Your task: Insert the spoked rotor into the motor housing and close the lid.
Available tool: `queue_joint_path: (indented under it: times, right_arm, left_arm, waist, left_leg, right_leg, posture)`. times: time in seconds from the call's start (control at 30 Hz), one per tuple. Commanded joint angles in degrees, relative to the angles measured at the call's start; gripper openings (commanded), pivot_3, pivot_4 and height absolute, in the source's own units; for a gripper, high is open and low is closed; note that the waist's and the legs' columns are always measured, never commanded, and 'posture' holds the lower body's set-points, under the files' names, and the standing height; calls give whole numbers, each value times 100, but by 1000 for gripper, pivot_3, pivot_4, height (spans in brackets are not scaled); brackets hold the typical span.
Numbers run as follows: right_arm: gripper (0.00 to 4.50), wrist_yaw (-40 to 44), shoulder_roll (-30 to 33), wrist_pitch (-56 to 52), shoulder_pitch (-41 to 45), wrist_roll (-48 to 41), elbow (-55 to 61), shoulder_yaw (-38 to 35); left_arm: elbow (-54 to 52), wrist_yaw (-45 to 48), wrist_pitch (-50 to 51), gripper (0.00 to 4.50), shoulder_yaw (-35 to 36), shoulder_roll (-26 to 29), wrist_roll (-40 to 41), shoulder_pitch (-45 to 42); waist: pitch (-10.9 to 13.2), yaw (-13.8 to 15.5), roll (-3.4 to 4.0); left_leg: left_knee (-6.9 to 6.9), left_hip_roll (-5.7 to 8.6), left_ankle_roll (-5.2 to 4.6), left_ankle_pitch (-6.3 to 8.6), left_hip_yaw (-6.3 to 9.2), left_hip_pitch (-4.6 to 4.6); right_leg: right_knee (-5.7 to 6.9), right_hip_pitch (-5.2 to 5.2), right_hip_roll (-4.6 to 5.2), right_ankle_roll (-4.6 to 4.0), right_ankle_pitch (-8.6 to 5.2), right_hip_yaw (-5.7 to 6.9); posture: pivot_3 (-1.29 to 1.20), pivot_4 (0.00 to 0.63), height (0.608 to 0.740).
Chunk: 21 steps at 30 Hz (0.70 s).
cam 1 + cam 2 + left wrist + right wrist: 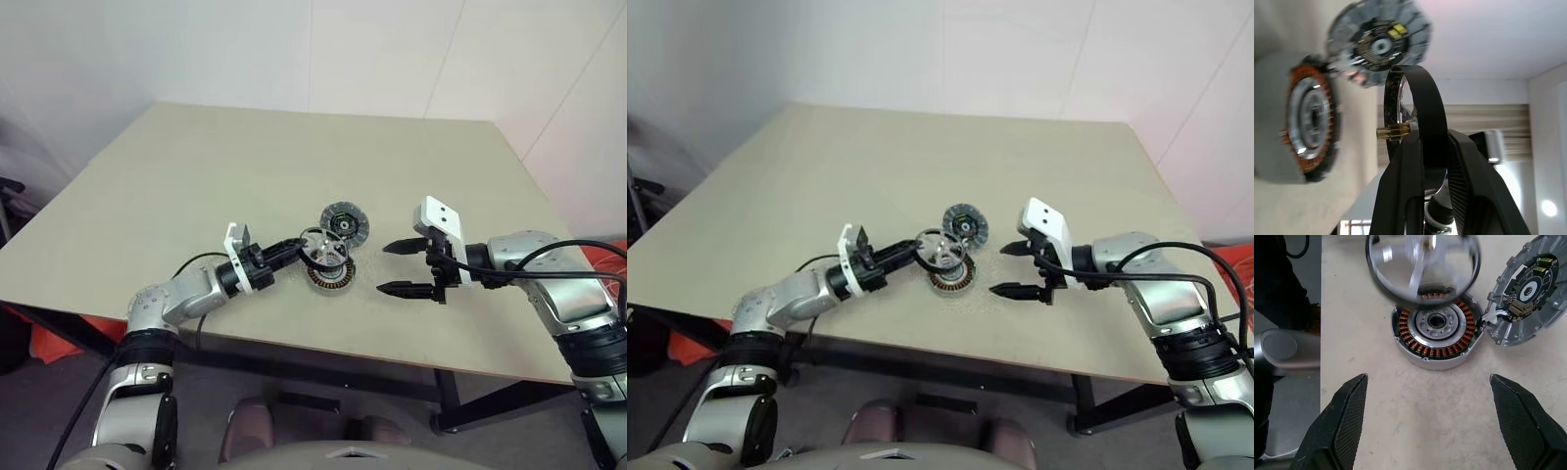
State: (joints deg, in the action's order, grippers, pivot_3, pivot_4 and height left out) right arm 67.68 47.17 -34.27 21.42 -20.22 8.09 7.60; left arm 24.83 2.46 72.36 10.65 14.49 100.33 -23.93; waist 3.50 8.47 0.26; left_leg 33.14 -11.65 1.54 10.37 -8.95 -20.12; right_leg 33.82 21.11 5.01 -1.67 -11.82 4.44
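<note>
The left gripper (296,244) held the spoked rotor (324,247) by its rim just above the motor housing (331,276) on the table (196,186). The lid (345,224) leaned beside the housing. The right gripper (402,266) hovered nearby, fingers (404,288) spread wide.

table (196,176): motor housing (329,278) sat near front edge | lid (345,224) just behind it, touching | spoked rotor (323,248) hung above housing | left gripper (294,247) left, right gripper (400,267) right

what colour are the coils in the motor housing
Copper-orange, ringing the silver motor housing; clearest in the right wrist view.
</note>
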Motion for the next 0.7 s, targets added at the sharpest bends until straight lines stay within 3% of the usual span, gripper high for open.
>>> queue_joint_path:
  times: [0.03,0.47,0.7]
  right_arm:
    - [4500,-30,78,-5,8,-73,281,-134]
    - [4500,-78,76,-54,-16,-80,323,-152]
    - [4500,-84,76,-55,-5,-76,321,-152]
  left_arm:
    - [81,252,65,337,15,-102,-349,-210]
    - [229,659,-16,337,397,-368,-1288,-451]
    - [95,956,37,2574,505,-398,-1659,-446]
  waist:
    - [0,3,0]
    - [0,3,1]
    - [0,4,1]
  left_leg:
    - [0,0,0,0,0,0]
    - [2,0,-2,1,0,4]
    - [1,1,-3,2,-1,3]
  right_leg:
    - [0,-1,0,0,0,0]
    - [0,-5,1,-1,0,0]
    - [0,-5,2,-2,0,0]
  posture:
    - [0,0,740]
    - [0,0,740]
    - [0,0,740]
